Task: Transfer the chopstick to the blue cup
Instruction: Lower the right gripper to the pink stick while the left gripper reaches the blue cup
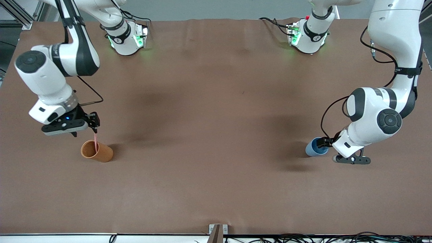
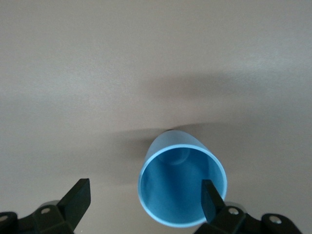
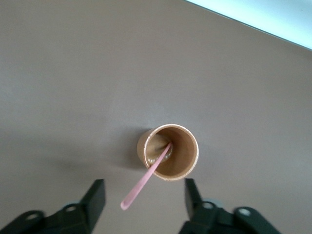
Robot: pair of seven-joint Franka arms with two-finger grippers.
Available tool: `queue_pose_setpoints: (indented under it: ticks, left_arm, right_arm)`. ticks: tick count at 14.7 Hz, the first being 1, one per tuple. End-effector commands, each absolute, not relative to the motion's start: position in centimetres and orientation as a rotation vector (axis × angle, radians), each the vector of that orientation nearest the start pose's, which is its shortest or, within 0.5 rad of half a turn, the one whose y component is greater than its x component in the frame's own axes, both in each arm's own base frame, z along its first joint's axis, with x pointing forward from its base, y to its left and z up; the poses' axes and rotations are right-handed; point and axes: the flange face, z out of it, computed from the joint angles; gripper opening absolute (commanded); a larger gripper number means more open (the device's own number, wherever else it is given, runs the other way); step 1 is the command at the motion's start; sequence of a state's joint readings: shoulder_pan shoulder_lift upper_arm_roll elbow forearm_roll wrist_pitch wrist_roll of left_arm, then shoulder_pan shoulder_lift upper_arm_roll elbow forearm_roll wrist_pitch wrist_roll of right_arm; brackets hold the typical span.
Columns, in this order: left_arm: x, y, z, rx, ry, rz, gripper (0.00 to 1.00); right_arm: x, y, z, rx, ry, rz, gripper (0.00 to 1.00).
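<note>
Not much clutter here, just a plain brown surface (image 1: 216, 135) with two cups on it, well apart from each other. The orange-brown cup (image 1: 97, 151) sits toward the right arm's end, and the blue cup (image 1: 315, 147) is down at the left arm's end. Nothing lies between them, only soft shadows of the arms.

The chopstick (image 3: 146, 178) is a thin, straight pale-pink stick, standing tilted in the orange-brown cup with its lower end on the cup's floor and its upper end poking out well above the rim. The right gripper (image 3: 141, 197) is over that cup with its fingers on either side of the stick's top, a visible gap on both sides, so nothing is pinched.

The left gripper (image 2: 146, 195) is spread wide down at the blue cup; one finger (image 2: 210, 200) sits at the cup's rim, the other is out over bare surface. The cup is plain blue, no handle, empty inside.

No readable labels or writing on either cup.
</note>
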State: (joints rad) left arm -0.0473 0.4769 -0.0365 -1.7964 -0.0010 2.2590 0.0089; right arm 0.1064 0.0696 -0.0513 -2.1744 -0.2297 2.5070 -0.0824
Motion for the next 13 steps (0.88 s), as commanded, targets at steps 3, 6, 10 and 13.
queue_pose_setpoints:
  ticks: [3, 6, 10, 13]
  left_arm:
    - [64.7, -5.1, 25.7, -3.145, 0.155, 0.038, 0.61]
    - [64.4, -4.7, 24.6, -3.144, 0.150, 0.033, 0.22]
    - [64.4, -5.2, 25.5, -3.111, 0.189, 0.026, 0.00]
    - [65.4, -7.6, 31.0, -3.119, 0.087, -0.022, 0.00]
  right_arm:
    - [55.1, 4.0, 36.1, -3.242, -0.594, -0.408, 0.45]
    - [54.7, 4.0, 35.5, -3.255, -0.665, -0.412, 0.42]
    - [54.7, 4.1, 35.5, -3.279, -0.764, -0.417, 0.32]
    - [54.7, 4.0, 35.7, -3.282, -0.776, -0.424, 0.27]
